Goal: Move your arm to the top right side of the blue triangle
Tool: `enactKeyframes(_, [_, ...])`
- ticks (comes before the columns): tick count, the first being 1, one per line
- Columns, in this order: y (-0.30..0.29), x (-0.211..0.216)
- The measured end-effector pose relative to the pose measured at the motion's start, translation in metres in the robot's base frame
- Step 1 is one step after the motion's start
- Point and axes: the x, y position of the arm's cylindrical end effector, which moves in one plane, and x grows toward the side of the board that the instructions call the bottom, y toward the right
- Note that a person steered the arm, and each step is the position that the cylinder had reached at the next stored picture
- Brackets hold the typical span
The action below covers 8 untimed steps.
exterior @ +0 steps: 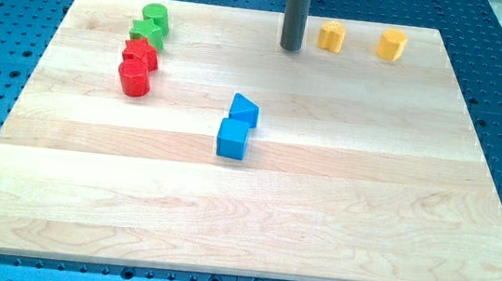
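Observation:
The blue triangle (244, 110) lies near the middle of the wooden board (339, 197), touching the blue cube (232, 139) just below it. My tip (290, 47) is at the view's top, above and to the right of the blue triangle, well apart from it. The rod rises straight out of the view's top edge.
A yellow cylinder-like block (331, 37) and a yellow hexagonal block (392, 45) sit right of my tip. At the upper left are a green cylinder (156, 16), a green star (148, 32), a red star (139, 54) and a red cylinder (133, 79).

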Motion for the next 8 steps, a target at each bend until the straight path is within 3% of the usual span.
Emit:
enactKeyframes(1, [0.054,-0.003])
enactKeyframes(4, [0.042,0.006])
enactKeyframes(8, [-0.009,0.108])
